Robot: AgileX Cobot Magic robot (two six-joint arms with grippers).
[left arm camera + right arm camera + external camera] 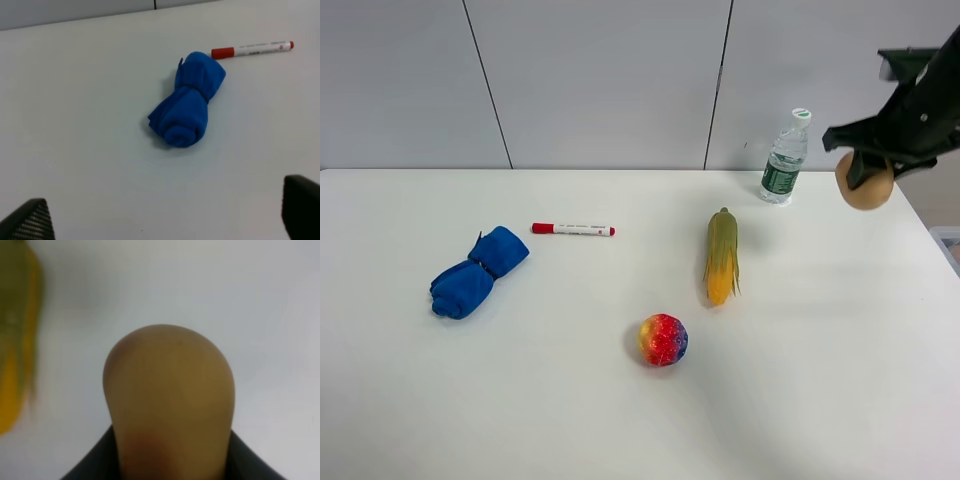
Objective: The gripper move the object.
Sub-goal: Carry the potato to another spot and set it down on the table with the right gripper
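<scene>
The tan object [169, 390] sits clamped in the black end effector [170, 467], a blurred corn cob [17, 340] nearby.

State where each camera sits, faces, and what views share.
Exterior high: up high, looking down on the table; right gripper holds the object.
Left wrist: on left arm, facing blue cloth and marker; left gripper open.
Right wrist: on right arm, facing object between its fingers; corn cob beyond.
Shared: exterior also shows all four.

I can read nothing from here: the print along the red-capped marker's [252, 49] white barrel and the green label on the water bottle [782, 165] are both too small and blurred.
</scene>
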